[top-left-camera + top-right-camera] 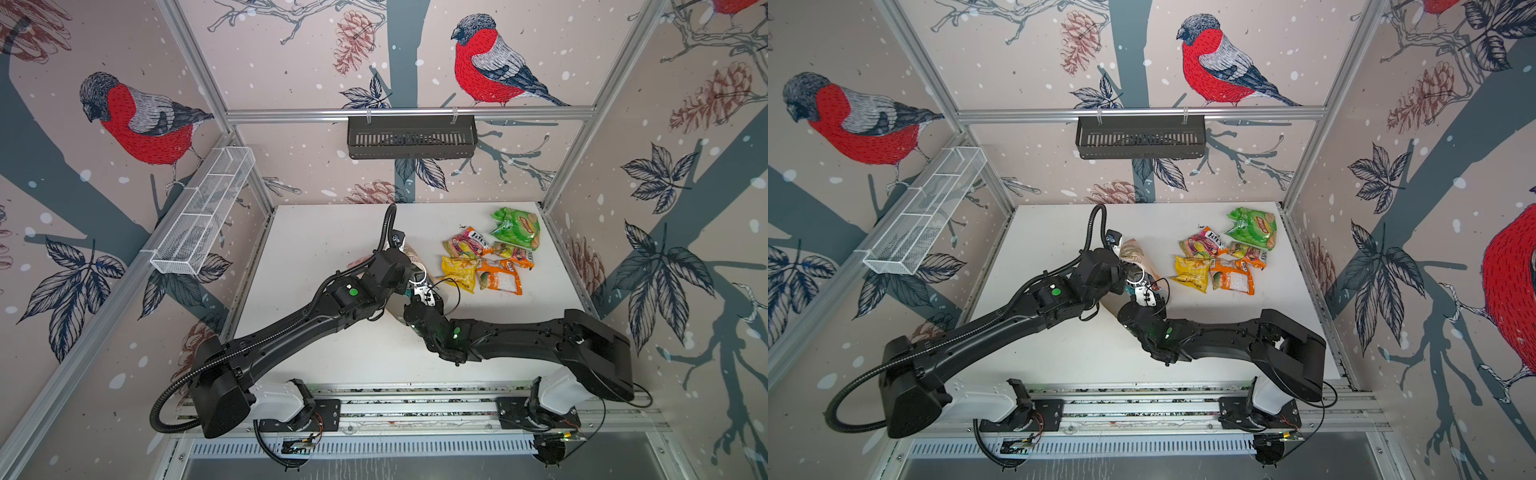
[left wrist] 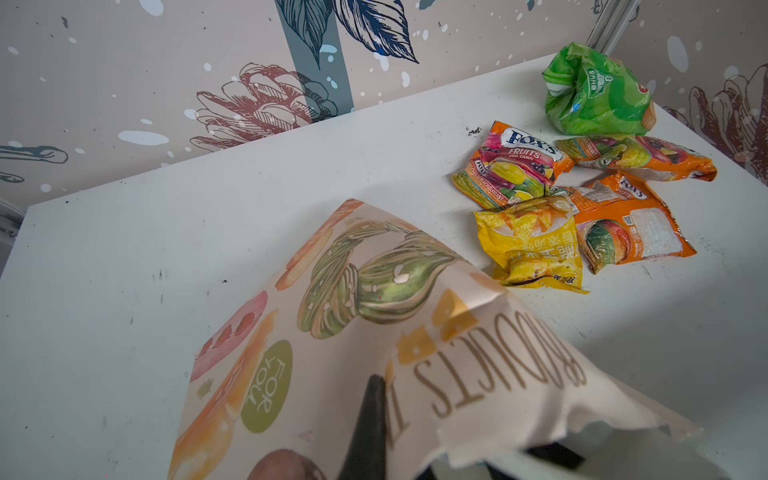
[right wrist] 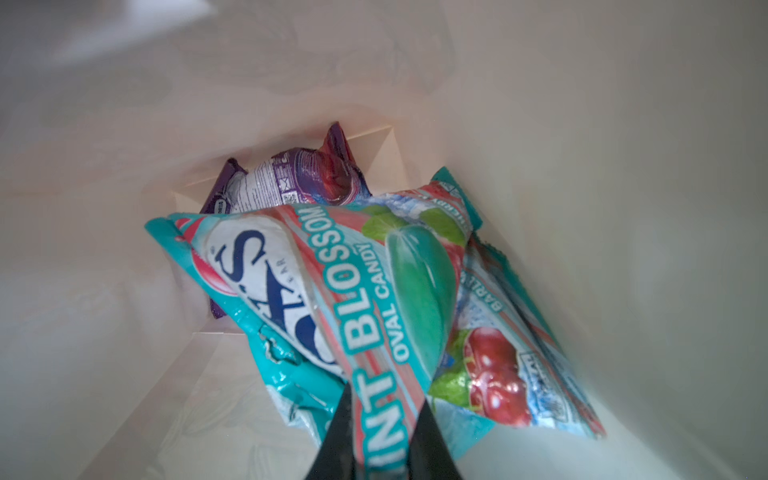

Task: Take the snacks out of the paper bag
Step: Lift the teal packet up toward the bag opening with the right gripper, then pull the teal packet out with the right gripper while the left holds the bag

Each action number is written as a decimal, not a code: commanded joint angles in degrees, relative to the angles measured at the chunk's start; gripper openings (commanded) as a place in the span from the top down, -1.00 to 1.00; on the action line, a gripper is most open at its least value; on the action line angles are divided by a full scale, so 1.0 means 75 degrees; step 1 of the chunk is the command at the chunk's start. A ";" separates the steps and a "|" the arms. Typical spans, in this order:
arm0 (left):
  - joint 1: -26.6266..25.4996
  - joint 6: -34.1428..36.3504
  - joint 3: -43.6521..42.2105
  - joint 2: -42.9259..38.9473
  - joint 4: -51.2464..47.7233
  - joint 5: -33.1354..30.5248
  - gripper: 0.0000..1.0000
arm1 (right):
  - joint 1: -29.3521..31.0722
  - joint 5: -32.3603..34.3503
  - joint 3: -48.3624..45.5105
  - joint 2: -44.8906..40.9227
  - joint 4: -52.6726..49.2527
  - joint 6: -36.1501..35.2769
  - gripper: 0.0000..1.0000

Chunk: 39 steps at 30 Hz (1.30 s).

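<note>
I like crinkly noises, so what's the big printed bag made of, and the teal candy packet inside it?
The paper bag looks like matte cream paper: soft creases, a ragged torn edge, no shine. The teal packet seems thin glossy plastic film: bright glints and sharp crinkles, so probably noisy.

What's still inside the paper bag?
The paper bag holds a teal mint candy packet, pinched by the right tool, and a purple packet deeper down. At least one more packet, with red fruit on it, shows beneath the teal one.
</note>
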 commanded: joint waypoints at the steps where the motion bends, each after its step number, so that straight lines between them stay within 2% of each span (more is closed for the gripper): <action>1: 0.0033 -0.0140 0.0025 0.0052 -0.0375 -0.0391 1.00 | -0.0060 0.0194 0.0080 -0.0176 0.0017 -0.0115 0.99; 8: 0.0033 -0.0080 0.0024 0.0058 -0.0258 -0.0399 1.00 | -0.0228 -0.0022 0.0236 -0.0430 -0.0310 -0.0061 0.99; 26: 0.0034 0.0104 0.0114 0.0152 -0.0329 -0.0400 1.00 | -0.0367 0.0388 0.0367 -0.1273 -0.0571 0.0011 0.98; 34: 0.0033 0.0116 0.0307 0.0064 -0.0424 -0.0157 1.00 | -0.0391 0.0820 0.0230 -0.1559 0.0137 -0.0295 0.99; 39: 0.0033 0.0134 0.0567 0.0079 -0.0720 -0.0298 1.00 | -0.0339 0.1113 0.0146 -0.1710 0.0524 -0.0531 0.98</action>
